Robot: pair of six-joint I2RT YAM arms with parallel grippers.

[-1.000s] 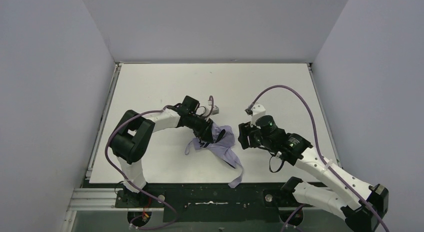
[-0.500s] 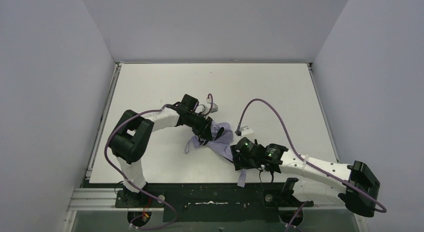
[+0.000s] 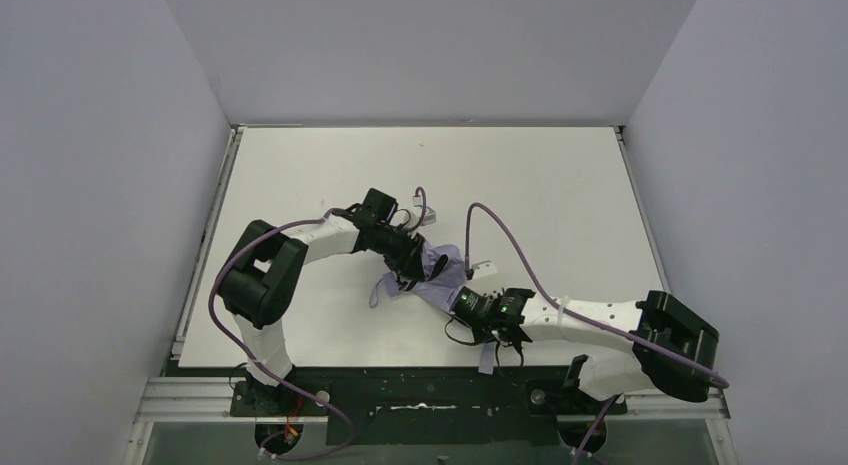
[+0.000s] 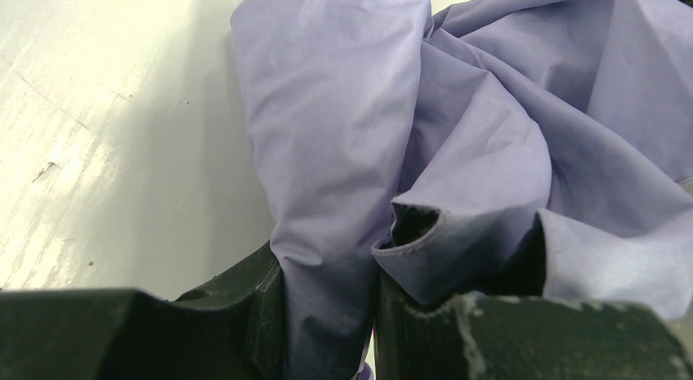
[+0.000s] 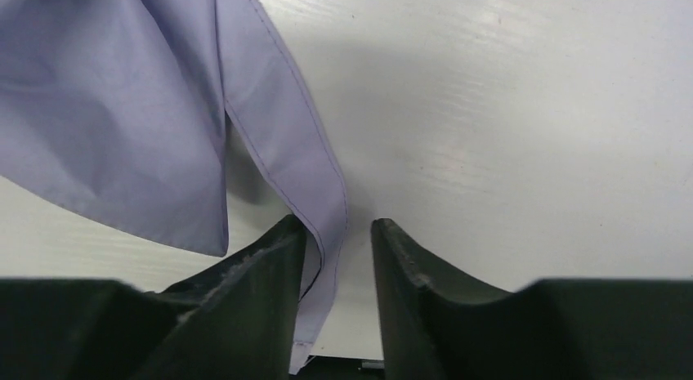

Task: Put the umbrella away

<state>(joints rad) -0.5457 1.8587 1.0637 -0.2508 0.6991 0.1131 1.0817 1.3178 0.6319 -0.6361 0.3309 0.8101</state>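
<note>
Where the top view is read as a clock face, the umbrella (image 3: 447, 275) lies collapsed as a crumpled heap of pale lavender fabric on the white worktop (image 3: 330, 165), just toward 6 o'clock of centre. One narrow strip of its cloth trails on toward 5 o'clock and over the near edge. Shaft, ribs and handle: not discernible in any view. Left end effector (image 3: 420, 270): reaches the heap from 9 o'clock, at the fabric's left margin. In the left wrist view the left end effector (image 4: 331, 315) is clamped on a thick fold of the umbrella (image 4: 490, 151), cloth filling the gap between both dark fingers and bunching up beyond them, with bare worktop (image 4: 98, 110) to the 9 o'clock side. Right end effector (image 3: 465, 310): low over the worktop at the heap's 5 o'clock corner, its arm stretched in from 4 o'clock. In the right wrist view the right end effector (image 5: 337, 233) has its fingers standing apart with a narrow gap. The hemmed strip of the umbrella (image 5: 122, 110) runs down into that gap and lies against the finger at 9 o'clock. White worktop (image 5: 531, 110) shows between the strip and the other finger, so the cloth is not pinched.
</note>
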